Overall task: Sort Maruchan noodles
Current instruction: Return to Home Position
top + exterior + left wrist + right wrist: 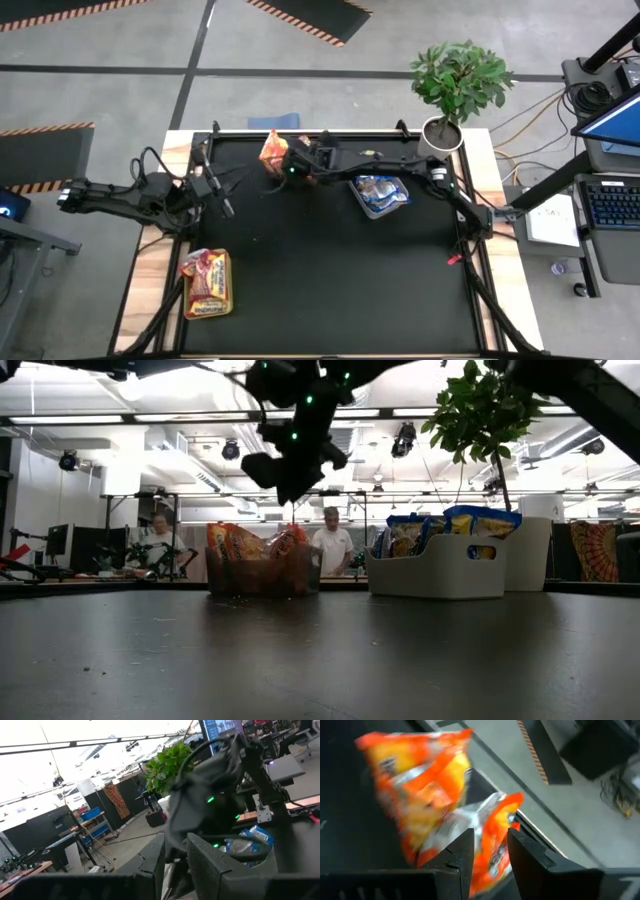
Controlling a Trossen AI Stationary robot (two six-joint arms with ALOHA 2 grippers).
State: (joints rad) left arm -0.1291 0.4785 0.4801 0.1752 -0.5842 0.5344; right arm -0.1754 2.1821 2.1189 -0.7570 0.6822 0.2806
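Three heaps: orange Maruchan noodles [272,150] upper centre, blue packets [381,193] centre-right, red packets [207,280] lower left. Right gripper [284,166] hangs just beside the orange, narrowly parted, empty — left gripper [222,200] waits at left, likewise narrow.

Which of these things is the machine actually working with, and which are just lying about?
Job: orange noodle packs in the dark bin; blue packs in the grey bin; red packs in the yellow-green bin; right pincer, open, over the orange packs; left arm, idle at the left edge.
Just about: potted plant; laptop; people beyond the table.
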